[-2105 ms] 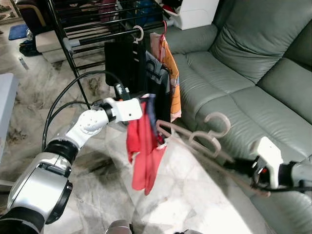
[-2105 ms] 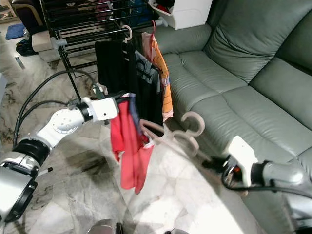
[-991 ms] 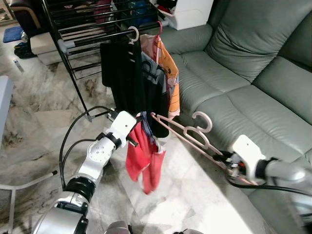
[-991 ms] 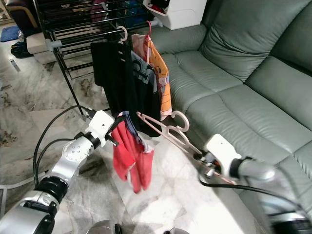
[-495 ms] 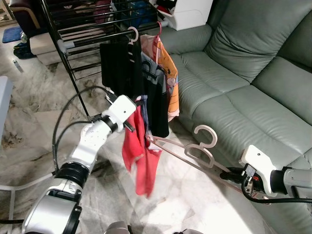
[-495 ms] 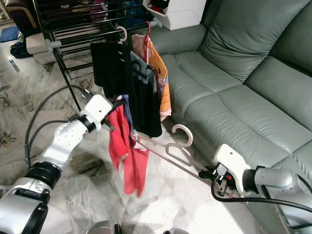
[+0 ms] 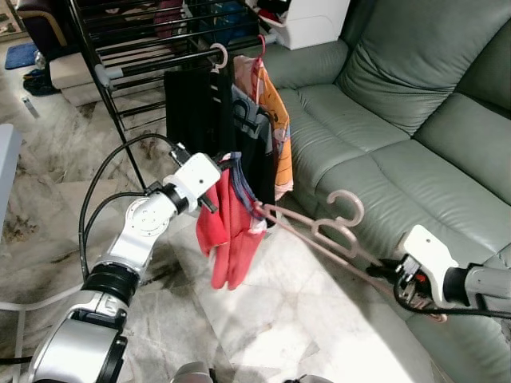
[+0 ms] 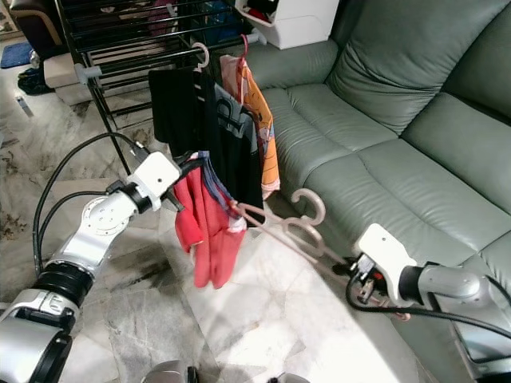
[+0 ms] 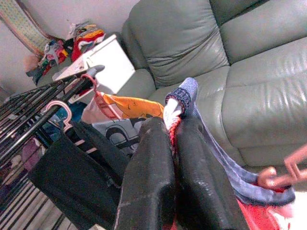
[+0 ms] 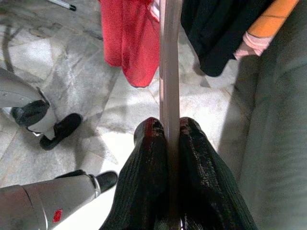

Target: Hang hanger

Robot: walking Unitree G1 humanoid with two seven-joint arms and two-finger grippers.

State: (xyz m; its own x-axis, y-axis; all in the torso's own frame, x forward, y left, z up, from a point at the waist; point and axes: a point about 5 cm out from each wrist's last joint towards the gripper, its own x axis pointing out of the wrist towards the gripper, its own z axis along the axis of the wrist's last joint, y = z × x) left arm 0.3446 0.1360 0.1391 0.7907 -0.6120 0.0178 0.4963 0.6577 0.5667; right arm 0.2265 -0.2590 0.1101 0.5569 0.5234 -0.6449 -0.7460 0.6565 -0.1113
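- A grey-green leather sofa [image 7: 415, 120] runs along the robot's right, on a pale marble floor [image 7: 303, 319].
- A black drying rack [image 7: 152, 48] stands ahead, with a black garment [image 7: 196, 112] and an orange garment [image 7: 279, 132] hung from its front rail.
- A red shirt [image 7: 231, 231] with a blue-grey collar dangles in mid-air just in front of the rack's clothes.
- The pale pink plastic hanger [image 7: 319, 231] is held out between the two arms, its hook upward above the sofa's front edge, one end tucked into the red shirt's collar.
- The left gripper [image 9: 175, 148] has its fingers closed on the shirt's collar.
- The right gripper [image 10: 171, 136] has its fingers clamped on the hanger's other end, near the sofa.
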